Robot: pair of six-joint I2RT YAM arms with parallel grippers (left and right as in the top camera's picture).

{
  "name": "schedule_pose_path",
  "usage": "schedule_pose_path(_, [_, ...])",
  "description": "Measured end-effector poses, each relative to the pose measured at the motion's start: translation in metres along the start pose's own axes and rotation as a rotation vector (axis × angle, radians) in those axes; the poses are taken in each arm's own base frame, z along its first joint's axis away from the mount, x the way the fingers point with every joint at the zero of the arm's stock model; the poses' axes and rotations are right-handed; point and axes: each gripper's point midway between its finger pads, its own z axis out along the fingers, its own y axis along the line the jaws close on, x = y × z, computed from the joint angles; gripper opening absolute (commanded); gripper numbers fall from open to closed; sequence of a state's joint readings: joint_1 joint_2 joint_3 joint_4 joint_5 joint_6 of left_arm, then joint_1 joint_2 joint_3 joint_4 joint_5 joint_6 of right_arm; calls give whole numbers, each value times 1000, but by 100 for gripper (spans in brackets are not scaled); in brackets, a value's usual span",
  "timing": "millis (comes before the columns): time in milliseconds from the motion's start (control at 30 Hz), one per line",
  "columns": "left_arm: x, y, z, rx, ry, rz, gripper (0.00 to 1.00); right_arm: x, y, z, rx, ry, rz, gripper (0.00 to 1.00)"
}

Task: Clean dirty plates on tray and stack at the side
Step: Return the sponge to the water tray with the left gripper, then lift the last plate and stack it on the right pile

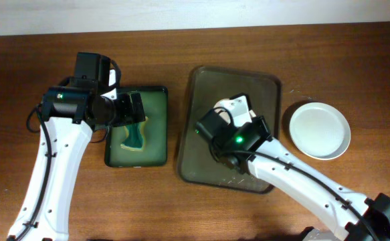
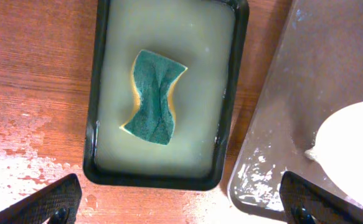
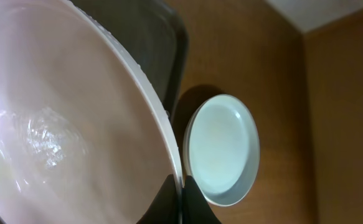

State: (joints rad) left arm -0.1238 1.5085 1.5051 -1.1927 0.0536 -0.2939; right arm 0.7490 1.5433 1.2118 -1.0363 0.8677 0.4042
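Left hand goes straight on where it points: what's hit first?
Likely the teal sponge in the dark green tray, or the bare tray bottom beside it; the open left hand points down at them. Depth unclear.

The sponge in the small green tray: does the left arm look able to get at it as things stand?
Probably yes. The left gripper hangs open over the green tray, and the sponge lies uncovered in it, with nothing between them.
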Motion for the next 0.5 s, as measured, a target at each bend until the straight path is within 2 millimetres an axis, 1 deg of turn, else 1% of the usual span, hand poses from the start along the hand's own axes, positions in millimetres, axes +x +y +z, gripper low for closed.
schedule_pose_path(67, [-5,-1,0,5,-17,1,100,0,0,-8,32,-27,-30,4])
schedule_pose_path(167, [-6,-2,0,7,-24,1,100,4,-8,-19,92,-43,-71,4])
schedule_pose_path(233, [-6,-2,0,7,-24,1,100,-3,-8,-32,107,-87,-68,4])
schedule_pose_path(333, [-6,-2,0,7,-24,1,100,-20,-6,-54,119,-181,-56,4])
schedule_pose_path(433, [-6,-2,0,7,-24,1,100,-26,-2,-69,143,-246,-94,4])
schedule_pose_path(500, [-6,-2,0,7,-24,1,100,-28,-1,-74,155,-268,-115,4])
